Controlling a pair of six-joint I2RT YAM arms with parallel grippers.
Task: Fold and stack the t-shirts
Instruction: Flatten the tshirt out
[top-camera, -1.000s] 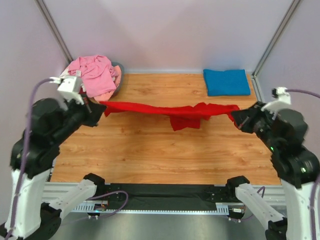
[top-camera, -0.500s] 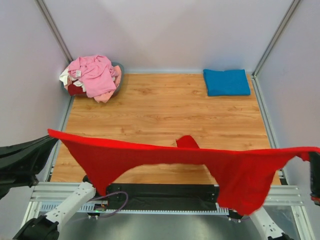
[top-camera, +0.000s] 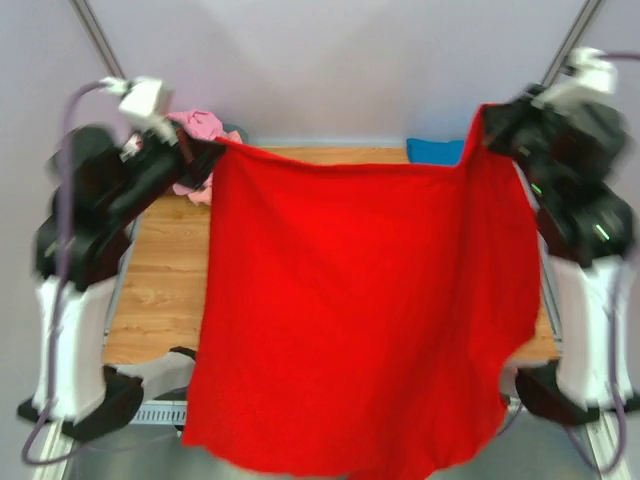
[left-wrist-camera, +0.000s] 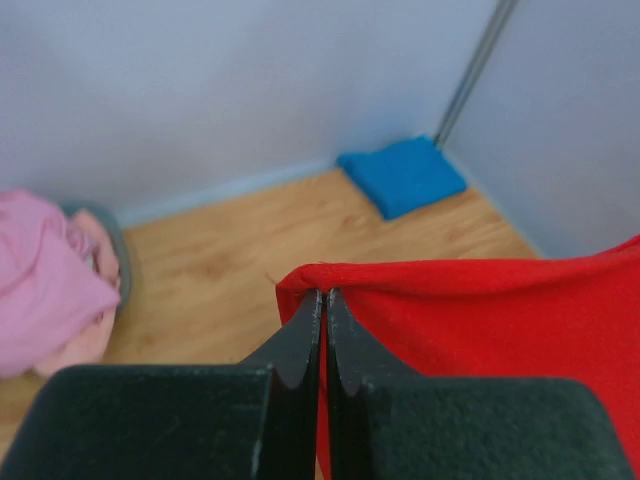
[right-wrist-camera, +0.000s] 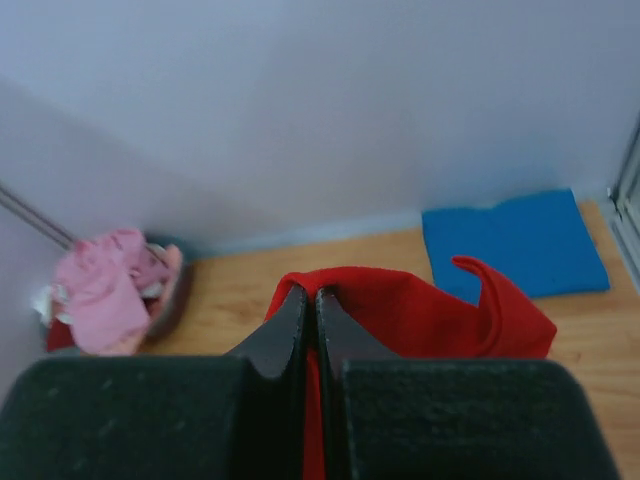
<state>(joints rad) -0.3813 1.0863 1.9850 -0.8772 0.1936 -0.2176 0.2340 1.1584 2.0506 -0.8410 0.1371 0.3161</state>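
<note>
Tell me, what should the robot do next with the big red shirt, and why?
Probably lower both arms to lay the red shirt flat on the table. The left claw and right claw each pinch a top corner, so it hangs spread out, unfolded.

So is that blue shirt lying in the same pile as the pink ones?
No, the blue shirt lies folded flat by itself, well apart from the pink pile.

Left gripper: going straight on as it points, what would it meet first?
Past the red t-shirt the left gripper holds, probably the back wall, above the table; depth is unclear.
</note>
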